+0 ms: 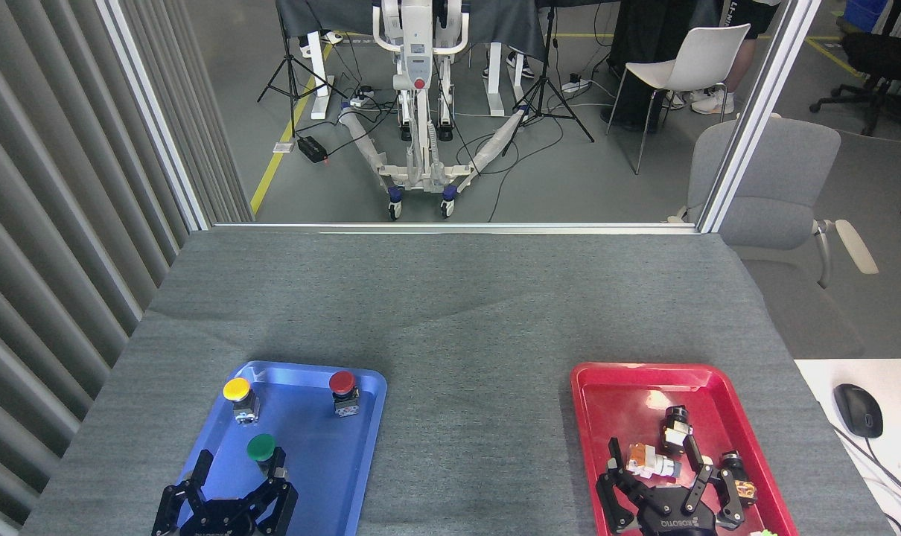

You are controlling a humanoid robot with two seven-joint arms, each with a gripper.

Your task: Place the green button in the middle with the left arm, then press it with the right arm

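green button [261, 448] upright in blue tray [361, 447] | left gripper [234, 476] fingers apart, just below it | right gripper [663, 465] fingers apart over red tray [592, 402]

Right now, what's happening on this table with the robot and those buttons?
Nothing is held yet. The left gripper hangs open over the near end of the blue tray, just short of the green button, which sits in the tray with the yellow button and red button. The right gripper is open above small parts in the red tray. The middle holds no button.
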